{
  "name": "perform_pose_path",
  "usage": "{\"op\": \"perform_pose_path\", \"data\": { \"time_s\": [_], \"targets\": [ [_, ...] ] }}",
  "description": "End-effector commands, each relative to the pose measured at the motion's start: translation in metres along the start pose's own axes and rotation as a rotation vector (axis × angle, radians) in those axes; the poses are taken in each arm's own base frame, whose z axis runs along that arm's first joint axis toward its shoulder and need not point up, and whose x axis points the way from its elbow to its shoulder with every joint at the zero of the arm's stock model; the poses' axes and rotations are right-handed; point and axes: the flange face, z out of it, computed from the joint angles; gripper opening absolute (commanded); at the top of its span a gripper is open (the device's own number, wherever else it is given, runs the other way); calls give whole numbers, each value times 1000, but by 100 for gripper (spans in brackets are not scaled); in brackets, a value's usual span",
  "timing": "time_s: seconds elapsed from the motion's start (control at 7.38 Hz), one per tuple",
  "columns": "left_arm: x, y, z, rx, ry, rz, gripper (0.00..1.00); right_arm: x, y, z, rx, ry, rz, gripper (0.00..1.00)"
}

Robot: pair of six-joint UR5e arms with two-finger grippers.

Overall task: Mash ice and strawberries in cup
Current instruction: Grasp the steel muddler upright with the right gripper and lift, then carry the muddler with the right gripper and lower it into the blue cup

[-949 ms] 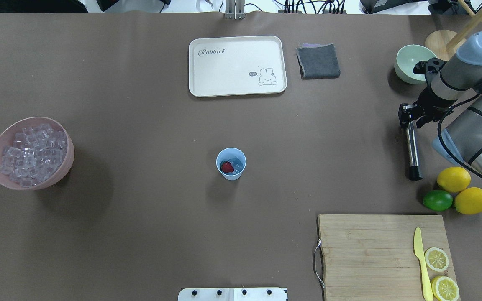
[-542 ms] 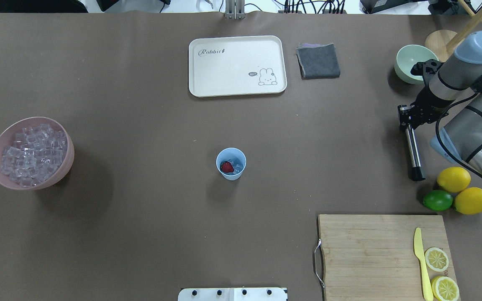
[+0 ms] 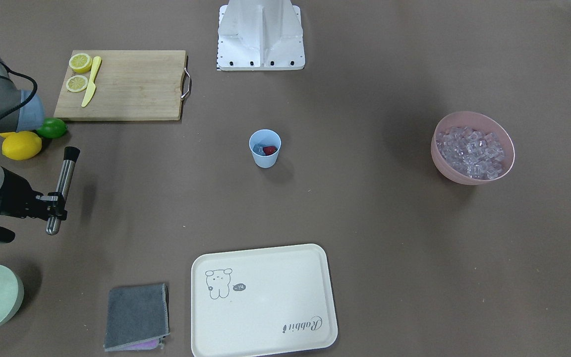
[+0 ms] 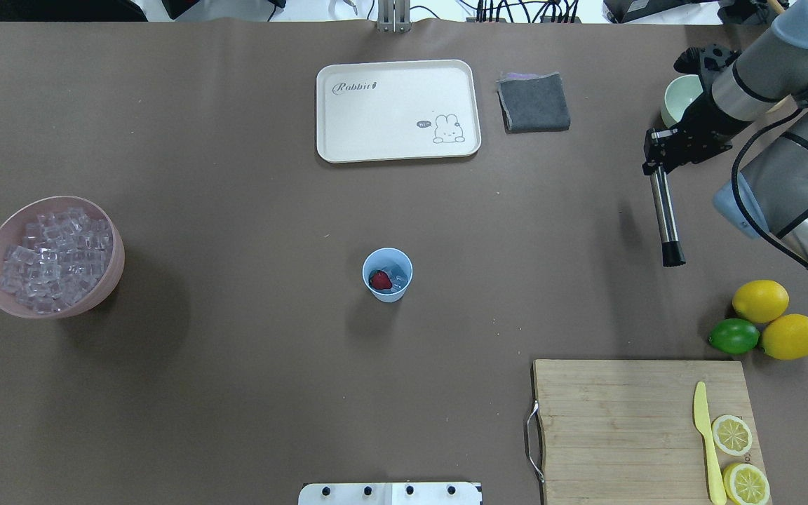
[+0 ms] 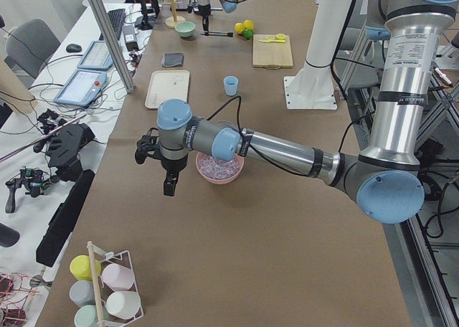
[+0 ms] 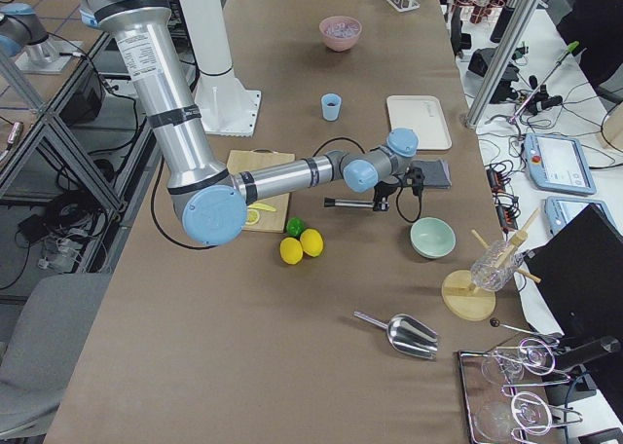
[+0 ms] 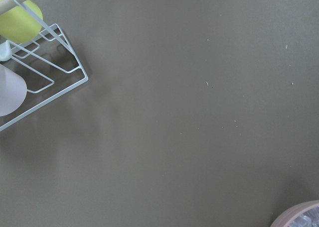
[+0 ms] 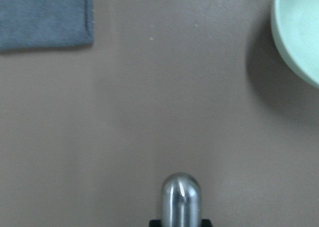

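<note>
The light-blue cup stands upright in the middle of the table, with a red strawberry and a few clear ice cubes inside it. From the front the cup shows the same contents. A pink bowl at the left is heaped with more ice. My right gripper is far to the right of the cup, shut on a steel muddler with a black end, held level above the table. My left gripper hangs beside the pink bowl; I cannot tell whether it is open or shut.
A cream tray and a folded grey cloth lie at the far side. A pale green bowl sits under my right arm. Two lemons and a lime lie near a cutting board with a yellow knife.
My right gripper has lifted the muddler off the table and carried it toward the far side and slightly toward the centre. The cup and the bowls have not moved.
</note>
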Motion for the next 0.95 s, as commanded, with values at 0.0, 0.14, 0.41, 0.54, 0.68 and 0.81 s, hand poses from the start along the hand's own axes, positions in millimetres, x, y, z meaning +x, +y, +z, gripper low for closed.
{"op": "perform_pose_path", "data": {
  "time_s": [0.0, 0.14, 0.41, 0.54, 0.68, 0.81],
  "targets": [
    [-2, 1, 1, -3, 1, 2, 97, -97, 30, -76, 186, -72, -92, 0],
    [-11, 11, 8, -19, 1, -10, 97, -164, 61, -90, 271, -128, -139, 0],
    [-16, 18, 12, -32, 0, -12, 97, -276, 121, -54, 460, -242, -214, 0],
    [-17, 18, 13, -34, -2, -14, 97, -317, 146, -41, 543, -284, -252, 0],
    [-18, 18, 14, -35, -4, -15, 97, -353, 159, -48, 586, -322, -273, 0],
    [-18, 18, 14, -36, -3, -16, 97, -367, 166, -48, 645, -316, -277, 0]
  ]
}}
